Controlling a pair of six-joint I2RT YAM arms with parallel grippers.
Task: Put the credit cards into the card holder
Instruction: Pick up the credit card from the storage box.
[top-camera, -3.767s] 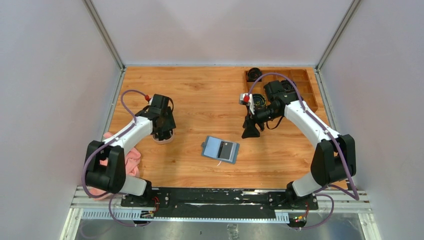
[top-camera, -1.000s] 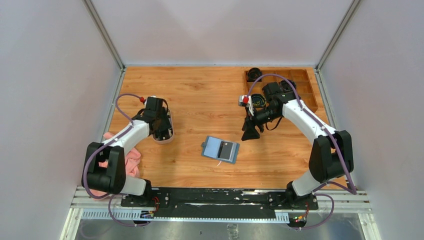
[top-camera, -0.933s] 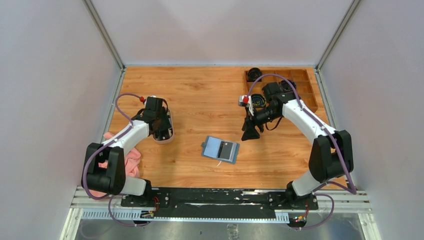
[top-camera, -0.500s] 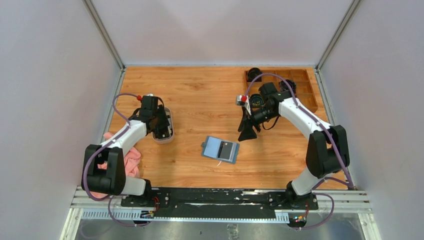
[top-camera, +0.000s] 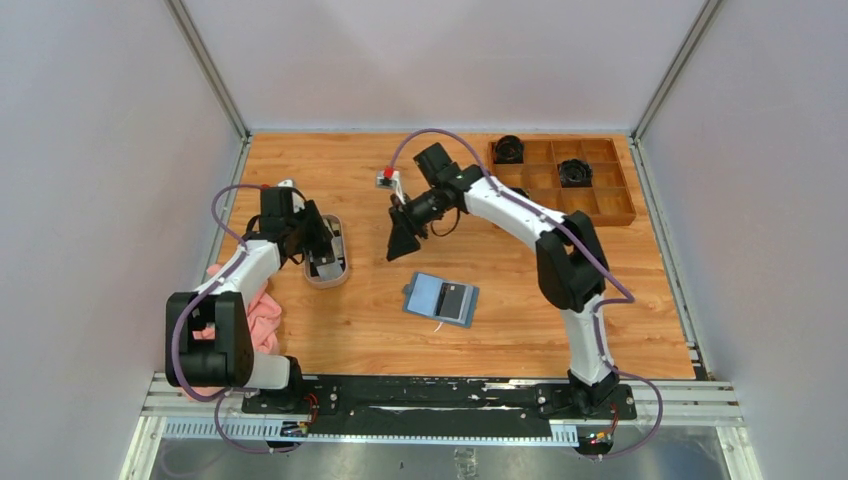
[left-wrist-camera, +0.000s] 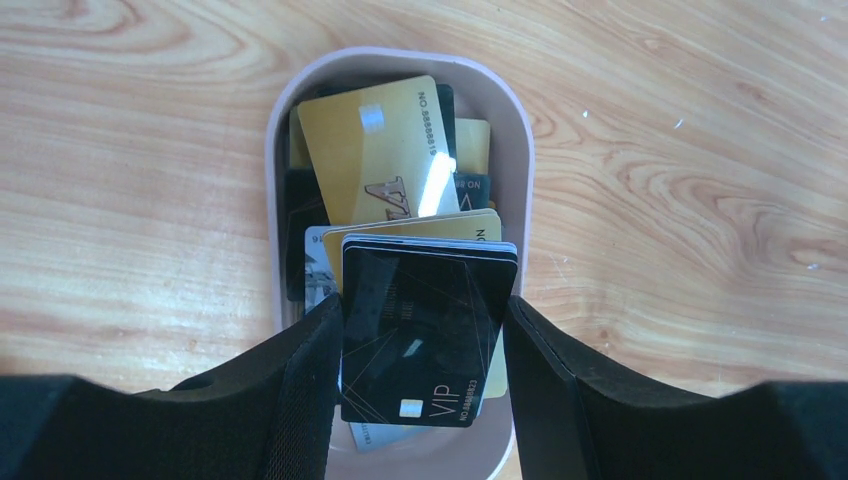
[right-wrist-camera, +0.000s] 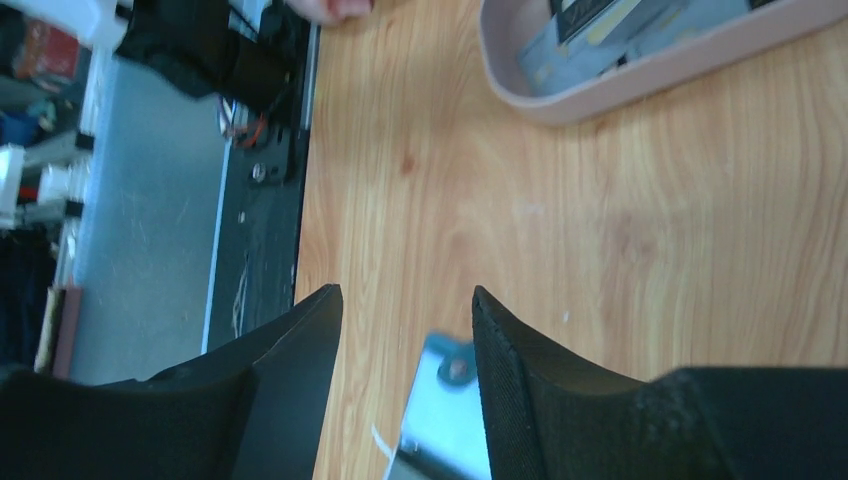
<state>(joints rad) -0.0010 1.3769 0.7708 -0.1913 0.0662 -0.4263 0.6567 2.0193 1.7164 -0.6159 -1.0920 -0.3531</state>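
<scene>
Several credit cards lie in a small oval pinkish dish (left-wrist-camera: 520, 170), a gold one (left-wrist-camera: 372, 150) on top. My left gripper (left-wrist-camera: 423, 305) is shut on a stack of credit cards (left-wrist-camera: 425, 340) by its edges, just over the dish; a black VIP card faces up. In the top view the left gripper (top-camera: 318, 248) is at the dish (top-camera: 331, 274), left of centre. The card holder (top-camera: 441, 298), teal-blue and lying open, is at mid-table. My right gripper (top-camera: 402, 243) hangs open above and left of it, nothing between its fingers. The card holder's snap corner (right-wrist-camera: 447, 400) shows below the right gripper (right-wrist-camera: 406, 295).
A brown wooden compartment tray (top-camera: 600, 205) with black round parts sits at the back right. A pink cloth (top-camera: 262, 312) lies at the left edge beside the left arm. The dish (right-wrist-camera: 640, 85) shows at the top of the right wrist view.
The right arm has swung left from beside the wooden tray to mid-table behind the card holder, its jaws narrowing a little. The left wrist has drawn back to the left, uncovering more of the dish.
</scene>
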